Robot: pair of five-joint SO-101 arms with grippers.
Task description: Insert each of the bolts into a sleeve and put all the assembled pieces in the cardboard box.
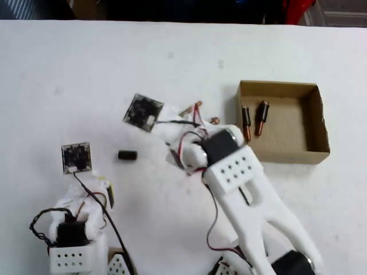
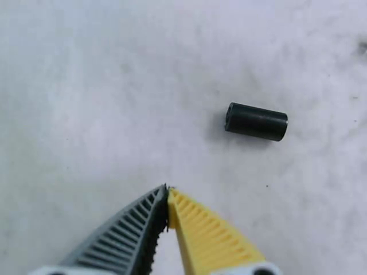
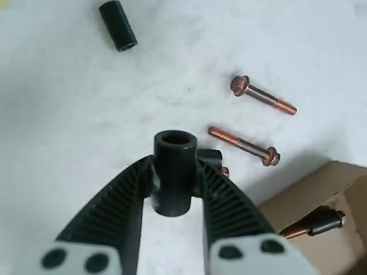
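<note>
My right gripper (image 3: 174, 167) is shut on a black sleeve (image 3: 174, 177), held upright with its open bore facing the camera. Just beyond it, two copper bolts (image 3: 264, 95) (image 3: 243, 145) lie loose on the white table. In the high view these bolts (image 1: 192, 109) sit left of the cardboard box (image 1: 312, 123), past the end of the right arm (image 1: 229, 166). A second black sleeve (image 2: 256, 121) (image 1: 127, 155) lies on its side, a little ahead of my left gripper (image 2: 167, 192), which is shut with nothing in it. Two assembled pieces (image 1: 254, 119) rest inside the box.
Both arm bases stand at the table's near edge, with cables (image 1: 215, 229) trailing over the surface. The box's near corner (image 3: 321, 189) lies close beside the right gripper. White table stretches away to the far and left sides.
</note>
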